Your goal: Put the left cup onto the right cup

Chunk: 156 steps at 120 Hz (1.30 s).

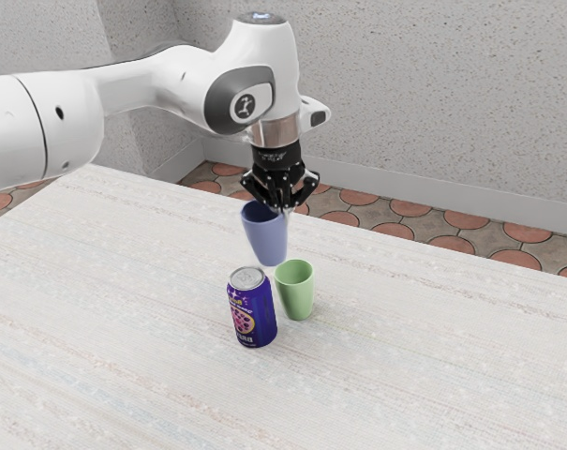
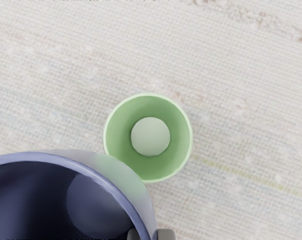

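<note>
Standing nearest, a can (image 1: 251, 307) sits just beside the green cup (image 1: 294, 289) on the table (image 1: 96, 309). Behind and higher, the blue cup (image 1: 264, 234) hangs tilted, its rim clamped by the gripper (image 1: 281, 202).

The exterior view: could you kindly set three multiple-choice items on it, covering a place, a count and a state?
1. Where is the purple can? A) beside the green cup B) inside it C) on the floor
2. How many cups? A) one B) two C) three
3. The blue cup is: A) lying down B) held aloft by the jaws C) nested in the green cup
Answers: A, the can stands by the green cup on the table; B, one blue, one green; B, it hangs clear of the table.
</note>
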Available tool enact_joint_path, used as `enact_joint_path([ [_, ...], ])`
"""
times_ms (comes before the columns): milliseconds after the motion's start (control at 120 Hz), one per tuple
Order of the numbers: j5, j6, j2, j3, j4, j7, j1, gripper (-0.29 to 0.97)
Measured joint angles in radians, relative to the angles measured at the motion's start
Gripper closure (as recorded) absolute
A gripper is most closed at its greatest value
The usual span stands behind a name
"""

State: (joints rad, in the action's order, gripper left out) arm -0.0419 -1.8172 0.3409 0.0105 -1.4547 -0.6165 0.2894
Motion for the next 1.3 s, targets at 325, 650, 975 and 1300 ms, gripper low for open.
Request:
enact_joint_path([
  [325, -0.001, 0.049, 0.152, -0.012, 0.187, 0.023, 0.014, 0.79],
  [650, -0.003, 0.060, 0.215, -0.020, 0.234, 0.044, 0.004, 0.79],
  [975, -0.004, 0.057, 0.219, -0.020, 0.241, 0.061, -0.019, 0.79],
  [1300, -0.002, 0.052, 0.229, -0.020, 0.229, 0.073, -0.021, 0.79],
])
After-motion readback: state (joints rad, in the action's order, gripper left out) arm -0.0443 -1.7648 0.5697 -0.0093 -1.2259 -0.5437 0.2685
